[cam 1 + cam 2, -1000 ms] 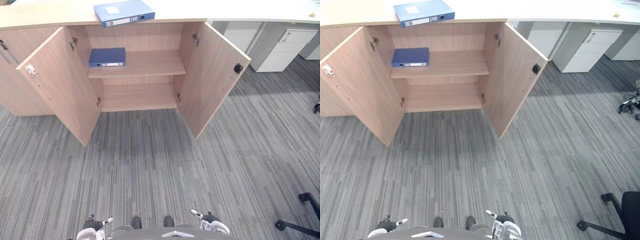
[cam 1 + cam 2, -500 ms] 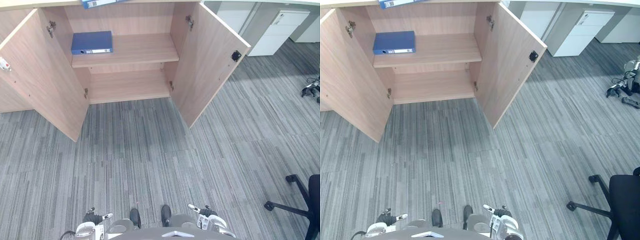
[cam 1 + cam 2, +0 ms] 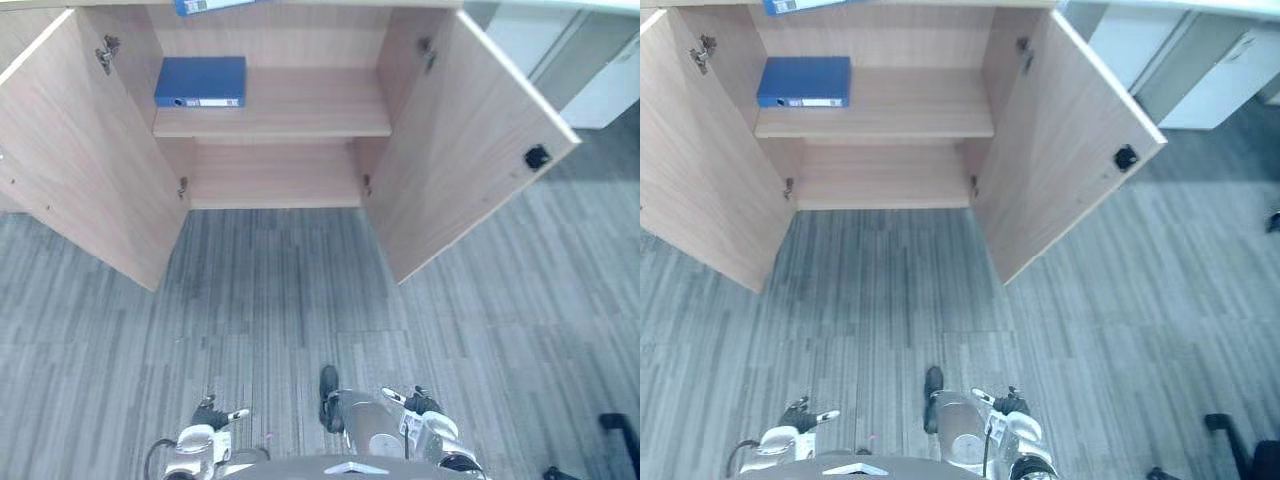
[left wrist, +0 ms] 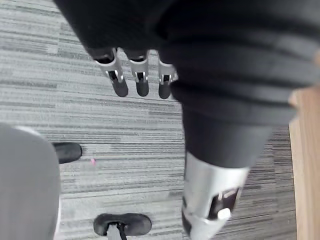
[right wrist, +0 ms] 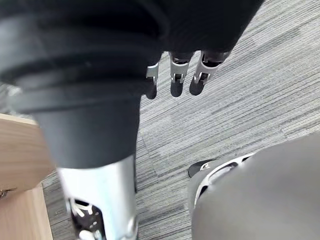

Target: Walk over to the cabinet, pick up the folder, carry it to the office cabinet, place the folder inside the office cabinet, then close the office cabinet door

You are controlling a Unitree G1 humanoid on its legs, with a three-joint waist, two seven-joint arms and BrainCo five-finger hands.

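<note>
— Folder [image 3: 200, 81] position?
— It lies flat on the upper shelf of the cabinet [image 3: 275, 185], at the shelf's left end. A second folder [image 3: 212, 5], also blue, sits on the cabinet's top. The 2 doors stand wide open.
— And the hands?
— The left robot hand [image 3: 212, 414] and right robot hand [image 3: 418, 402] hang low over the grey carpet [image 3: 280, 300], well apart from the cabinet. Their fingers [image 4: 142, 82] are straight and empty.

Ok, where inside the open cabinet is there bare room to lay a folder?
The upper shelf is bare from the blue folder at its left end to its right end. The bottom compartment is bare all across. The left door and right door stand open. Only the shelf's left end is taken.
</note>
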